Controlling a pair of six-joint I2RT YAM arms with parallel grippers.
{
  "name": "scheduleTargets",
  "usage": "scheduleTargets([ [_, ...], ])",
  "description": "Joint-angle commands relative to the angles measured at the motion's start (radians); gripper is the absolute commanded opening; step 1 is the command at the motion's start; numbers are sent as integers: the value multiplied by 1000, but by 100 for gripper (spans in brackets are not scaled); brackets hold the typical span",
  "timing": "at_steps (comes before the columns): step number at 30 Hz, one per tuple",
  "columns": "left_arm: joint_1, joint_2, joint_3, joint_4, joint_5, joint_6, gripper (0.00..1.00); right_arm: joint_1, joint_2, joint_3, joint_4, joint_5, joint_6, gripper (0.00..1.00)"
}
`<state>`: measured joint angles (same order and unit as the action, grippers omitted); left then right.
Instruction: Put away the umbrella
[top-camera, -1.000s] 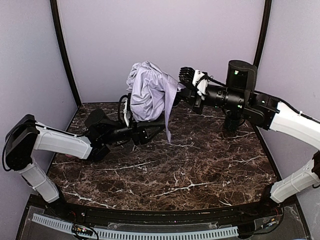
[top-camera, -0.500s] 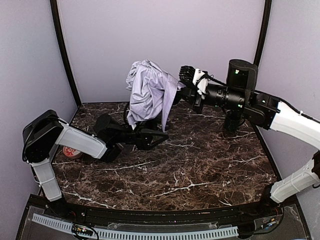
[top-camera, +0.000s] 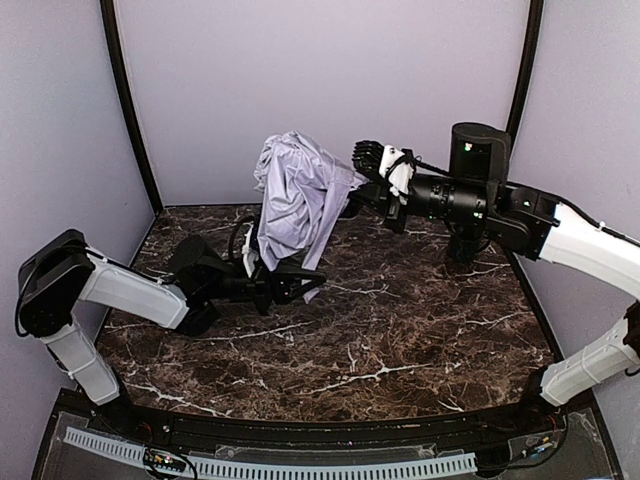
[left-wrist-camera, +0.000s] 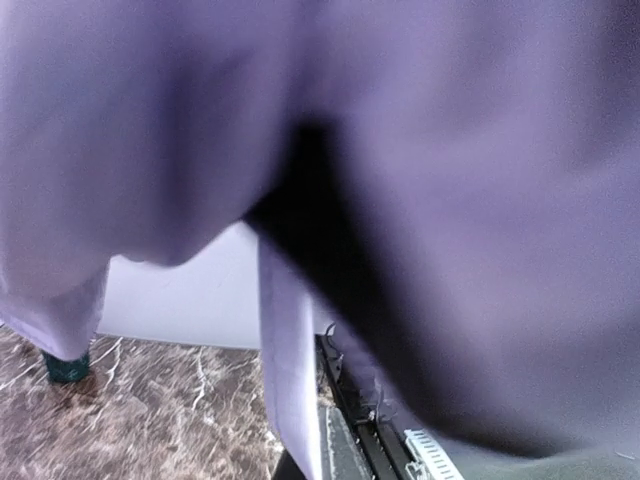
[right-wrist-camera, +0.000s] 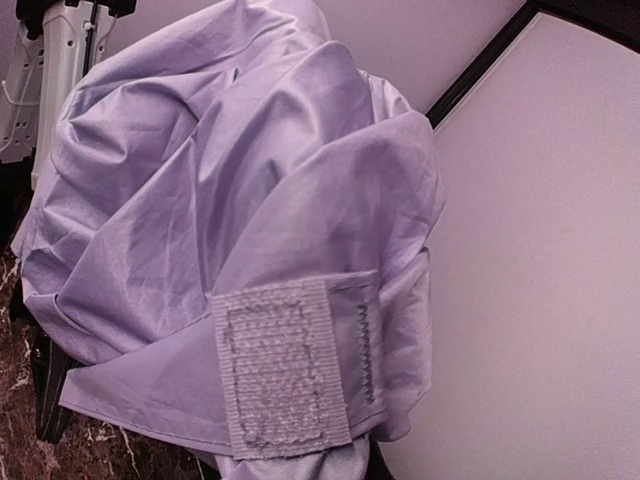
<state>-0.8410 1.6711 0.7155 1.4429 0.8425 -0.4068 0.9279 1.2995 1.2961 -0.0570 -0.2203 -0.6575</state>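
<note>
Table: a dark marble table (top-camera: 400, 340) carried the whole scene, with both arms reaching toward its far middle.
Umbrella: the umbrella (top-camera: 295, 195) hung above the far part of the table as a loose, crumpled bundle of pale lavender fabric, with dark lining showing low down. It lay neither flat nor rolled tight.
Progress: judging by the slack folds and the free strap, the canopy was collapsed but not yet gathered, wrapped or fastened. Those steps and stowing it were all left.
Right gripper: the right gripper (top-camera: 362, 185) met the bundle at its upper right edge and, as far as the top view showed, was clamped on it, holding it aloft. Its fingers were hidden by cloth in the wrist view.
Left gripper: the left gripper (top-camera: 296, 284) sat low, just under the hanging bottom edge, jaws apart. Whether they pinched any fabric I could not tell, as its own camera showed only blurred cloth.
Strap: the closure strap (right-wrist-camera: 285, 365) with its rough fastening patch dangled unfastened right by the right gripper.
</note>
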Motion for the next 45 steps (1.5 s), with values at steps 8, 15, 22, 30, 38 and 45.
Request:
scheduleTargets([
  [8,-210,-494,-40,-861,-314,489,0,-65,53,82,-77,305,69,0],
  [15,-235,-680,1,-1180,-483,623,0,-123,35,42,-102,257,158,0],
  [22,-202,-683,-106,-1199,-689,851,0,-125,-56,65,-98,-50,235,0],
  [30,-38,-598,-121,-1064,-590,918,0,-101,-84,67,-308,-554,119,0],
  [38,16,-379,-34,-1019,-527,1075,0,45,-92,-29,-476,-573,-121,0],
  [45,77,-127,56,-769,-523,1150,0,192,37,-101,-475,-612,-198,0],
])
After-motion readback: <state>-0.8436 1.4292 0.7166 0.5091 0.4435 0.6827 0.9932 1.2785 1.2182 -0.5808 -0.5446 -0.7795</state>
